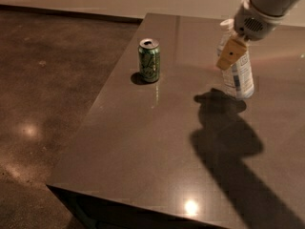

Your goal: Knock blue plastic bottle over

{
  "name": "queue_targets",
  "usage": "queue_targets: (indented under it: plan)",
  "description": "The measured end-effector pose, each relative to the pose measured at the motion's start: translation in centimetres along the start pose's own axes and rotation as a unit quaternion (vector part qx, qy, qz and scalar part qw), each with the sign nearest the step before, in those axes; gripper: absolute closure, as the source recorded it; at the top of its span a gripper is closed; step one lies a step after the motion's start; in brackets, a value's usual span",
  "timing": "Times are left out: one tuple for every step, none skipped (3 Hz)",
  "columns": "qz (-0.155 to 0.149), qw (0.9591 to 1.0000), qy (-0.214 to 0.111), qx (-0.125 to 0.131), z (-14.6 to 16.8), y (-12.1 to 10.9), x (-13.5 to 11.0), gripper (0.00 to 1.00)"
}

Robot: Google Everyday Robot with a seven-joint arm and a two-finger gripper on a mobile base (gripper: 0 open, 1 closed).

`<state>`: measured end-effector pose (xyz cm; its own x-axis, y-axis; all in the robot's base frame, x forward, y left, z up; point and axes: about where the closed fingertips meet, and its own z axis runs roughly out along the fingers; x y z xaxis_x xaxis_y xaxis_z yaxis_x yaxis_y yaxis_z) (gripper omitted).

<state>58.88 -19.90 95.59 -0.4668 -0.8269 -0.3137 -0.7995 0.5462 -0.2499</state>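
You have the tool high against the blue plastic bottle at the tabletop's far side, its long axis leaning cap-first toward the green can; the tool is clenched on the bottle.

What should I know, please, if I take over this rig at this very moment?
Gripper: at the upper half of the blue plastic bottle, closed on it, over the table's far right.
Bottle: base just off the table, leaning with its cap to the left, not yet down.
Green can: upright, well apart to the left.
Done: the gripper has reached the bottle.
Left: probably lay the bottle down on its side, then lift the arm away.
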Motion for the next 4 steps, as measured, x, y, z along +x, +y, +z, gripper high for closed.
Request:
queue_targets:
  plan:
    - [-0.05,0.9916,0.119,-0.014,0.9,1.6,0.6,1.0]
    - [-0.082,0.9804,0.179,-0.015,1.8,2.5,1.0,1.0]
    - [-0.135,0.9679,0.21,-0.029,3.1,3.7,0.9,0.75]
    - [-0.167,0.962,0.212,-0.041,3.6,4.4,0.6,0.52]
